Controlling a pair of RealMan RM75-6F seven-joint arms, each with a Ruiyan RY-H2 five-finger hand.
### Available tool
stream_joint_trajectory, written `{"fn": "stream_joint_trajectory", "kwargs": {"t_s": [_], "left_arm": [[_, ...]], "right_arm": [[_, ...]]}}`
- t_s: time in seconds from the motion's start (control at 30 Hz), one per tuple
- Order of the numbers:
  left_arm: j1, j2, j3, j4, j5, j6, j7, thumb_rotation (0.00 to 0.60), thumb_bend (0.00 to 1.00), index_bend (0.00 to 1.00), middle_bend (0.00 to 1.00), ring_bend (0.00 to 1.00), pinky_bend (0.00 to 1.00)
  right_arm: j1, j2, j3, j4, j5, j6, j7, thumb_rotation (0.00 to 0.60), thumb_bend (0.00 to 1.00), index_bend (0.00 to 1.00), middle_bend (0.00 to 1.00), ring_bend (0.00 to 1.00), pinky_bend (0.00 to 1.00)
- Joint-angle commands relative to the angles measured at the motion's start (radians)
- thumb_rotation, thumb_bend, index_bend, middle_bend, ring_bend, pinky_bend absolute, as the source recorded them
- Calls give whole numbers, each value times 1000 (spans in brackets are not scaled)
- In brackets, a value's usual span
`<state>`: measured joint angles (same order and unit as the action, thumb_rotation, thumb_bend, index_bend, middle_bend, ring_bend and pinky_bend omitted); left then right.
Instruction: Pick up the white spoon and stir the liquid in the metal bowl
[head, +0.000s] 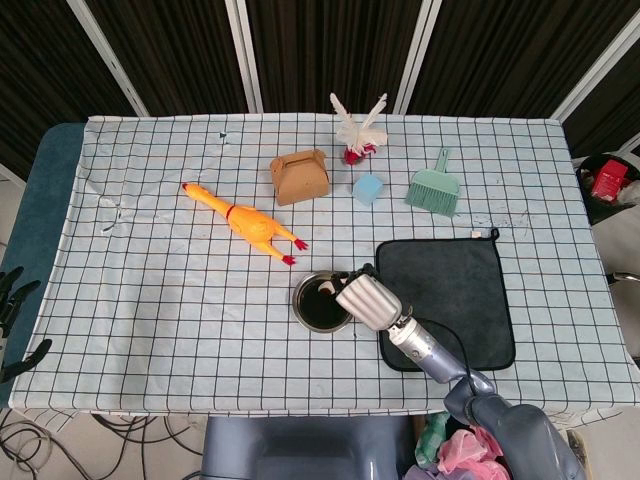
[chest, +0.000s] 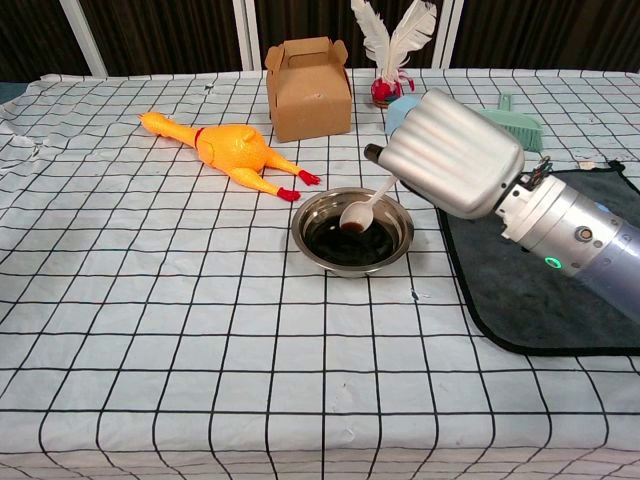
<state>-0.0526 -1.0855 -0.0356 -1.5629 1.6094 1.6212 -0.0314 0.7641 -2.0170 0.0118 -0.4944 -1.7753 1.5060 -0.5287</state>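
While my right hand (chest: 455, 152) grips the spoon (chest: 364, 208) by its handle, the shaft slants down-left from it, its tip over the bowl's (chest: 352, 233) dark liquid, left hand at the head view's left edge.

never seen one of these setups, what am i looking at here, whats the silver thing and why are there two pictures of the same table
The silver thing is a robot hand on the end of the robot's right arm. Both pictures come from the robot's own cameras: the head view looks down on the whole table, the chest view looks across it from lower and closer.

The robot hand holds a white spoon, its scoop down in a metal bowl of dark liquid. The other robot hand shows at the left edge of the head view.

On the checked cloth also lie a rubber chicken, a cardboard box, a feather ornament, a light blue block, a green brush and a dark mat.
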Motion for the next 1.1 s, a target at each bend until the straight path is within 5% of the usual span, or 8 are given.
{"fn": "stream_joint_trajectory", "kwargs": {"t_s": [0.03,0.53,1.1], "left_arm": [[0,0,0,-1,0,0,1,600,211,155,32,0,0],[4,0,0,-3,2,8,3,600,211,155,32,0,0],[7,-2,3,-5,10,14,5,600,212,155,32,0,0]], "right_arm": [[-5,7,-5,-6,-1,3,-5,600,372,747,909,1000,997],[-57,65,-46,-76,-17,30,-42,600,372,750,908,1000,997],[-86,126,-78,-277,-68,47,-125,600,373,762,908,1000,998]]}}
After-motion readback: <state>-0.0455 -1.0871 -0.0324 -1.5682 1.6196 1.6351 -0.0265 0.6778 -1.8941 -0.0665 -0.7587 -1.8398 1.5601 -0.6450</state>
